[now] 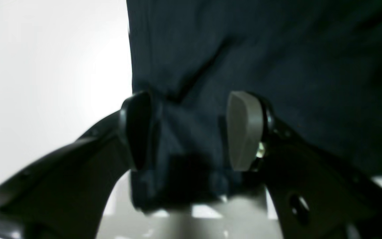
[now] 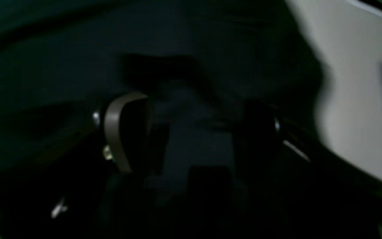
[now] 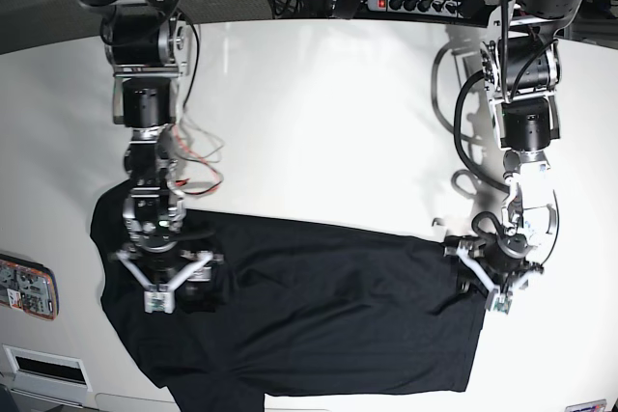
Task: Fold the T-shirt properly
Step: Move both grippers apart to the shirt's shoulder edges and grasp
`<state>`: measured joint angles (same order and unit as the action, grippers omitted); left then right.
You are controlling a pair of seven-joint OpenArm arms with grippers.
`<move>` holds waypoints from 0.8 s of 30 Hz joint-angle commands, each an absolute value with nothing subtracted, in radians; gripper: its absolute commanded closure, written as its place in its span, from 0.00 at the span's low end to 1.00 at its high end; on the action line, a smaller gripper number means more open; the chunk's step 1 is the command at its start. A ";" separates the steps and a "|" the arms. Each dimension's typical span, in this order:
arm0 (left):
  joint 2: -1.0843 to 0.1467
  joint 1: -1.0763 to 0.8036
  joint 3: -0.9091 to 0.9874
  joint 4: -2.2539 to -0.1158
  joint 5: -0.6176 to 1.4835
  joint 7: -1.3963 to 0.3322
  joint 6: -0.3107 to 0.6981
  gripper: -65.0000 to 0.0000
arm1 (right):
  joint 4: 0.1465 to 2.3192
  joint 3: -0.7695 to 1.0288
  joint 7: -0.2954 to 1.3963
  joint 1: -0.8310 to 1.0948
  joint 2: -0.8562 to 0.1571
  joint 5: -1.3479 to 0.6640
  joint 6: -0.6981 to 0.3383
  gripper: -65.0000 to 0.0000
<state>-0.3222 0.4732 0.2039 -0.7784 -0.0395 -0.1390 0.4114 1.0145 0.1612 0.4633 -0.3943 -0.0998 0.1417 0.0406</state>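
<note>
On the left of the base view, the right gripper [image 3: 167,282] sits low over the T-shirt [image 3: 319,315], near the garment's left end where the cloth bunches toward the worktop's left edge. Its wrist view shows dark cloth lying beneath the two fingers [image 2: 118,132], which stand apart above it rather than pinched flat; they do not clamp the fabric.

The T-shirt lies spread across the front half of the white worktop [image 3: 319,113], wrinkled, with its lower hem close to the front edge. It looks like a fold is being set up, both arms open above the garment, with no tidy fold yet visible.

On the right, the left gripper [image 3: 494,277] is at the shirt's right edge. In its wrist view a fold of cloth shows between the fingers [image 1: 244,132], which are parted above the fabric; the cloth lies below them, not held.

The next move probably calls for both sides to close firmly on the cloth and lift together, evenly, so one end can be carried over the other without dragging.

Around the scene: a small flat object with an orange patch [image 3: 27,287] lies at the worktop's left edge, just beside the shirt, and loose cables [image 3: 198,166] trail near the right arm; either could snag a sweeping fold.
</note>
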 commanded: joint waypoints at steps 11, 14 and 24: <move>-0.355 0.533 0.074 -0.567 -0.025 0.030 0.412 0.50 | 0.880 0.162 0.326 -0.421 -0.142 0.143 0.035 0.32; -0.355 0.539 0.071 -0.507 -0.028 0.079 0.412 0.50 | 0.854 0.162 0.325 -0.420 -0.143 0.143 0.035 0.32; -0.355 0.526 0.071 -0.463 -0.031 0.074 0.412 0.50 | 0.848 0.160 0.332 -0.369 -0.143 0.143 0.031 0.32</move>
<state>-0.3466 0.5159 0.0731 -0.4660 -0.0166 0.1299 0.4152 0.8406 0.1589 0.3122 -0.3538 -0.1349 0.1341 0.0296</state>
